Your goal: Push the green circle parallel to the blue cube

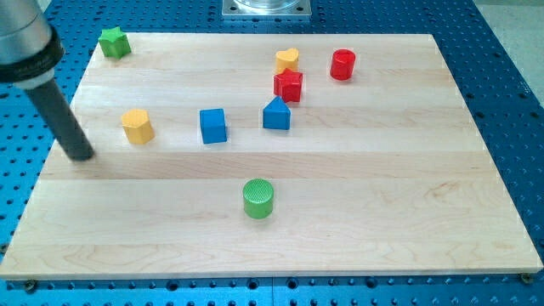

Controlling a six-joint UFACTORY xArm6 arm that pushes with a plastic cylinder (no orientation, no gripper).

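Camera view: a pale wooden table (pixel 357 212) lay on a blue perforated base (pixel 510 51), with eight small blocks on it.
My tip (pixel 82 156): the rod's lower end stood at the table's left edge, well apart from the green circle and to the left of the yellow block nearest it.
Gripper: the arm carried none, only the dark rod, so nothing was clenched or grasped.
Green star (pixel 113 42): it sat in the table's top-left corner, apart from every other block.
Yellow cylinder-like block (pixel 136 126): it stood near the left side, to the right of my tip and left of the blue cube.
Blue cube (pixel 213 125): it stood left of centre, between that yellow block and the blue triangular block.
Green circle (pixel 258 198): it stood alone toward the view's bottom, below and slightly right of the blue cube, well apart from it.
Blue triangular block (pixel 276 113): it sat just below the red star-like block.
Red star-like block (pixel 288 85): it sat right below the yellow heart, close to or touching it.
Yellow heart (pixel 287 59): it lay near the view's top.
Red cylinder (pixel 342 65): it stood farthest right, beside the heart.
Metal mount (pixel 266 8): it showed at the top edge.
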